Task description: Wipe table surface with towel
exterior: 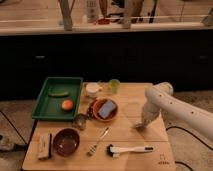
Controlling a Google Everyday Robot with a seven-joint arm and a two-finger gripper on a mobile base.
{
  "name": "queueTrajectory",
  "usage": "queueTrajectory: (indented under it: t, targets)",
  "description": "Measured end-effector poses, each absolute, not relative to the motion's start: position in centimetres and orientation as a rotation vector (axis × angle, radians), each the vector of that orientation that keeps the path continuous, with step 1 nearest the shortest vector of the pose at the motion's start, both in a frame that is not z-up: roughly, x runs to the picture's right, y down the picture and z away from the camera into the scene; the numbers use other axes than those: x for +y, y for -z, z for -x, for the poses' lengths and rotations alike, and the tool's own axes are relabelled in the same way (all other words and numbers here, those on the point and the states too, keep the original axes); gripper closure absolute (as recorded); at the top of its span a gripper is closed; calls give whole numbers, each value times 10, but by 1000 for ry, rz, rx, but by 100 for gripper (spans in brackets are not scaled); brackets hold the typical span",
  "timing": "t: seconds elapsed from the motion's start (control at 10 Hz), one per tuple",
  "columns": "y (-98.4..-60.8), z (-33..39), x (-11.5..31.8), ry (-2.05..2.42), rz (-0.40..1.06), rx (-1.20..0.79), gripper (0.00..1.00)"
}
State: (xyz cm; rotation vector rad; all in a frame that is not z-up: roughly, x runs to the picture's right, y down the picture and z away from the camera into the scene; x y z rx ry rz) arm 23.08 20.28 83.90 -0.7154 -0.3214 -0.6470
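Note:
My gripper (141, 126) is at the end of the white arm (159, 98) that reaches in from the right. It points down and touches or nearly touches the light wooden table (132, 97) right of centre. I cannot make out a towel under or in the gripper. A blue folded item (106, 108) lies in an orange bowl (95, 111) to the left of the gripper; I cannot tell whether it is cloth.
A green tray (46, 106) at the left holds a green vegetable (59, 93) and an orange fruit (66, 104). A white cup (92, 90) and a green cup (114, 85) stand at the back. A metal cup (80, 121), dark bowl (66, 141), fork (97, 141), brush (129, 149) and brown block (44, 145) lie near the front.

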Motion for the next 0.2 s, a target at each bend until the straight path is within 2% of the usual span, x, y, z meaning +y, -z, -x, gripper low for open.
queueTrajectory:
  t: [0.2]
  targets:
    - [-840,-207,208,665,737,-345,99]
